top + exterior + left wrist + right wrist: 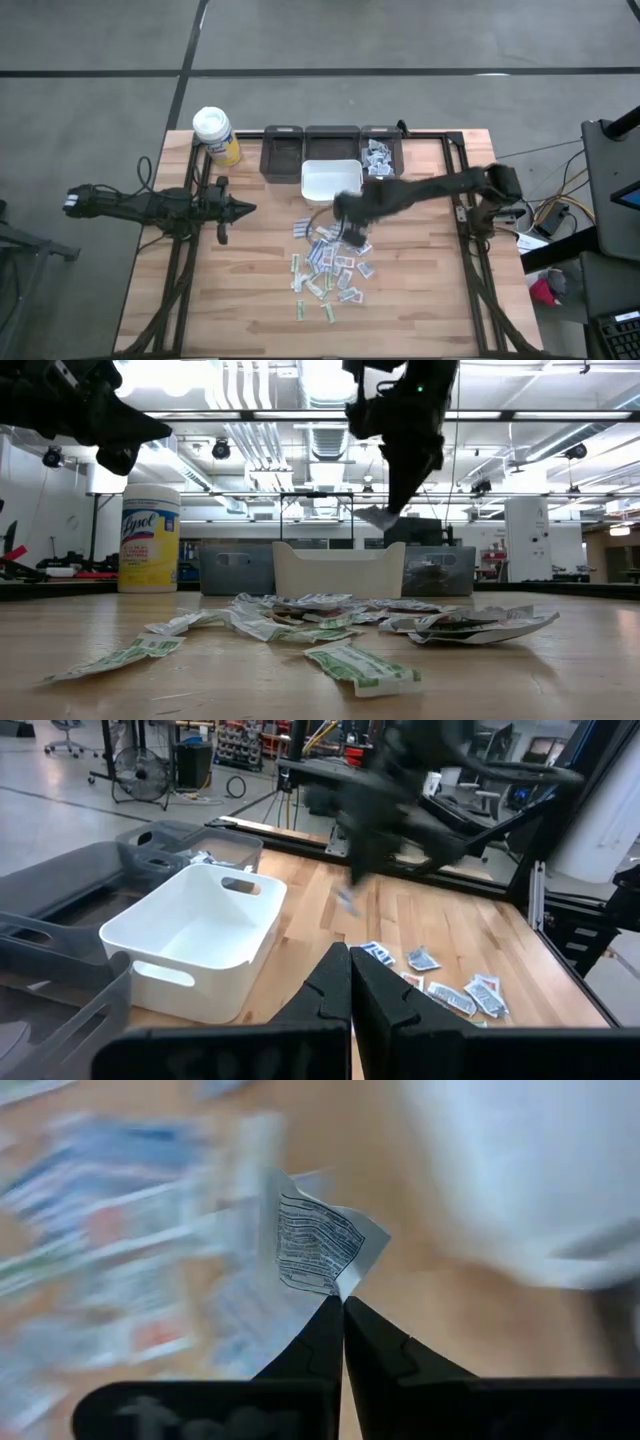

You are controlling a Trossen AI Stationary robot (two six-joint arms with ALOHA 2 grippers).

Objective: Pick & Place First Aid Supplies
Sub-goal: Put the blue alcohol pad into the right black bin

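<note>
Left gripper point(243, 208) waits pinched closed, empty, beside the yellow bottle point(216, 135). Right gripper point(342, 1302) pinches a white printed packet point(318, 1243), lifted above the scattered packets point(330, 268), seemingly heading for the dark tray right of the white bin point(331, 180).

We are seeing even, soft light falling on the table point(420, 300) in the high view, with only faint shadows under the arms. In the low view, the ceiling lights point(330, 380) are glaring white and blowing out, so both arms are showing as dark silhouettes against them; the nearest packets point(362, 666) are looking soft, out of focus. In the left wrist view, the right arm point(400, 800) is smearing with motion blur, while the white bin point(195, 935) is staying sharp. In the right wrist view, nearly everything is streaking; only the held packet point(318, 1245) and the fingers point(310, 1350) are reading crisply, and the white bin is washing out into a bright blur.
</note>
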